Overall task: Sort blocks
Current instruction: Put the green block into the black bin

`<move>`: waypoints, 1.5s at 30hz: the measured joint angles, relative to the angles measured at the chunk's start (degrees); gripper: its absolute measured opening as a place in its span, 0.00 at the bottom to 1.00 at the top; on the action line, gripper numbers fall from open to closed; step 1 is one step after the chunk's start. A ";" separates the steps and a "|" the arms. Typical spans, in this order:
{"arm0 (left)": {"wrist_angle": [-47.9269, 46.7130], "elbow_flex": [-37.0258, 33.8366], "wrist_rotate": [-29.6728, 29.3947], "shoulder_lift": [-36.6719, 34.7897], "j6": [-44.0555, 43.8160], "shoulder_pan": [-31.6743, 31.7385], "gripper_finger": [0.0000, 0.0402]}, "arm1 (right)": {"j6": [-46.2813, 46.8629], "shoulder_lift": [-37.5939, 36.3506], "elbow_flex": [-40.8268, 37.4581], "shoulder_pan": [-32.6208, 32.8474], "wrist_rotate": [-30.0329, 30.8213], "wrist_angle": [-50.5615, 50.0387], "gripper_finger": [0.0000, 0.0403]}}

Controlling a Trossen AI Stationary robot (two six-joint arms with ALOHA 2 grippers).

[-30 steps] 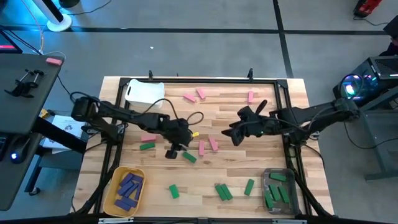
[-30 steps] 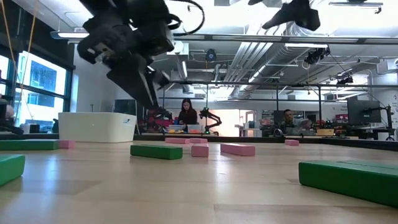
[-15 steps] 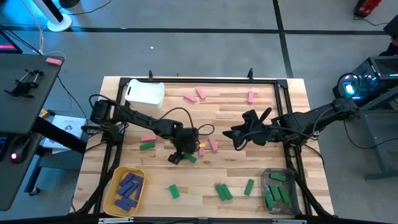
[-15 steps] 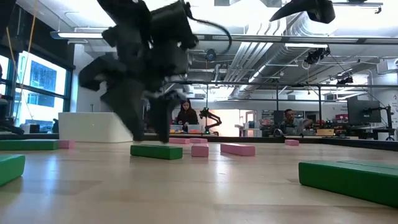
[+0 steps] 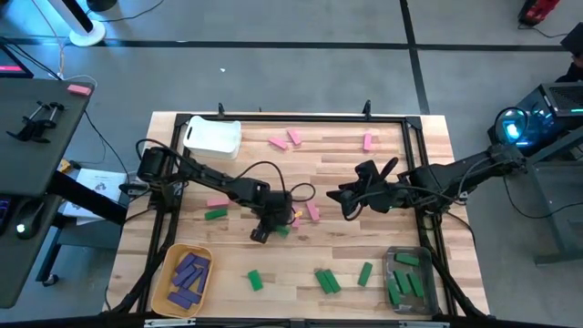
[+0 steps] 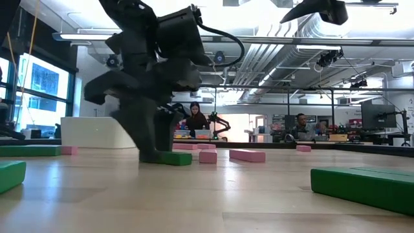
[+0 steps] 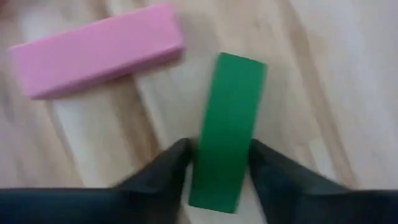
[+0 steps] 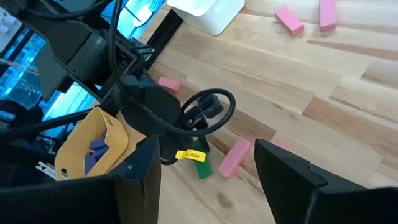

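Blocks: small, oblong, flat-faced and solid-coloured, in pink, green and purple, scattered over a pale wood-plank table (image 5: 392, 146).

Green block (image 7: 227, 130) lying flat on the planks near mid-table, with a pink block (image 7: 96, 50) just beside it, apart and at an angle.

Left tool (image 7: 217, 149) down at table level, straddling the near end of that green block; dark fingers (image 7: 168, 168) on either side of its long sides, partly closed, closing on it while it rests on the wood.

Right tool (image 5: 344, 199) held above the table to the right of centre, well clear of every block; fingers partly open, gripping nothing.

Around: white bin (image 5: 211, 137) at the far left corner; yellow bin (image 5: 171, 260) at the near left, holding purple blocks (image 5: 189, 278); clear bin (image 5: 390, 255) at the near right, holding green ones (image 5: 407, 282). More pink blocks (image 5: 284, 139) loose toward the far edge, more green blocks (image 5: 326, 281) loose toward the near edge. People seated at desks in the room beyond the table.
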 joint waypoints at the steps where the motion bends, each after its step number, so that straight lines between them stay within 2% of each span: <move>1: 0.09 -0.02 -0.85 -0.21 -0.92 -0.02 0.26 | -0.21 0.00 0.00 0.00 -0.02 0.00 0.48; 2: 0.00 -0.02 -1.62 -0.75 -1.97 -0.03 0.17 | -0.25 0.00 0.00 0.00 -0.02 -0.02 0.48; 3: -0.18 -0.04 -2.08 -1.17 -3.38 0.24 0.12 | -0.27 0.00 0.00 0.00 -0.02 -0.06 0.48; 5: -0.92 -0.12 -2.29 -2.61 -5.28 1.17 0.12 | -0.36 0.00 0.00 0.00 -0.02 -0.13 0.48; 8: -5.84 -0.61 -7.11 -6.66 -6.86 2.34 0.12 | 0.28 0.00 0.00 -0.02 0.38 -0.15 0.48; 11: -8.24 -0.40 -12.53 -13.91 -7.06 3.64 0.12 | 7.85 0.06 0.00 -1.27 1.46 -0.70 0.48; 14: -8.20 -0.35 -13.50 -20.94 -6.57 4.67 0.12 | 15.23 1.44 0.02 -3.43 1.87 -0.38 0.48; 18: -8.22 1.75 -14.61 -26.68 -6.55 5.39 0.12 | 16.08 5.86 0.02 -7.22 -2.86 4.24 0.48; 21: -8.55 3.39 -17.48 -27.03 -6.62 5.32 0.12 | 14.10 11.03 0.02 -10.02 -8.58 11.96 0.48; 26: -8.21 5.60 -18.07 -24.17 -8.47 5.29 0.12 | 8.39 18.23 0.04 -12.81 -13.35 27.98 0.48; 31: -5.88 6.71 -18.18 -22.97 -12.00 4.69 0.12 | 8.79 22.46 0.11 -13.94 -17.95 28.78 0.48; 45: -3.09 6.69 -17.17 -22.98 -10.47 1.15 0.12 | 8.61 23.50 0.09 -14.10 -17.79 32.96 0.48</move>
